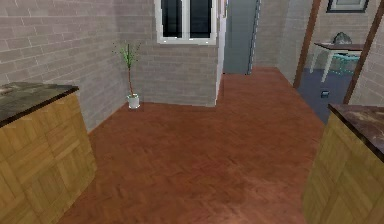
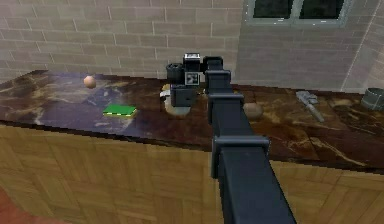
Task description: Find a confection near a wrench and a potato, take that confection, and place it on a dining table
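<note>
Reaching across countertop, claw at pale lump, potato and wrench rightward

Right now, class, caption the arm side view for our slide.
Arm reaches over a dark counter, end effector between a green item and a wrench.

Counter had a dark marbled top and a wood-panel front. On it, from the arm side view's left to right, sat a small tan ball, a flat green item, a pale lump that was partly hidden, a brown potato, a grey wrench and a grey pot. The ball sat far back and the green item nearer the front edge.
</note>
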Motion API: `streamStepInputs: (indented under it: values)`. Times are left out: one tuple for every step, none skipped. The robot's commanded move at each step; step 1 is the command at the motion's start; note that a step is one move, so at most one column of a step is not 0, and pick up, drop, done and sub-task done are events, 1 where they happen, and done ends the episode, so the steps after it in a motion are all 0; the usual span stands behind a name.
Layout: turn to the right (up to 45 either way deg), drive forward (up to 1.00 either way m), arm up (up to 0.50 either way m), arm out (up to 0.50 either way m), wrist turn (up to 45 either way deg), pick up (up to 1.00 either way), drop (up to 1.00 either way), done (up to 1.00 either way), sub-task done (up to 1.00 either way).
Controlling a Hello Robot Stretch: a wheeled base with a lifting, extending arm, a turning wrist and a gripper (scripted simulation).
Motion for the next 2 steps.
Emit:
streamStepInputs:
  values:
    - [0.0,0.00,0.00,0.00,-45.0,0.00,0.00,0.00,0.00]
    - [0.0,0.00,0.00,0.00,-45.0,0.00,0.00,0.00,0.00]
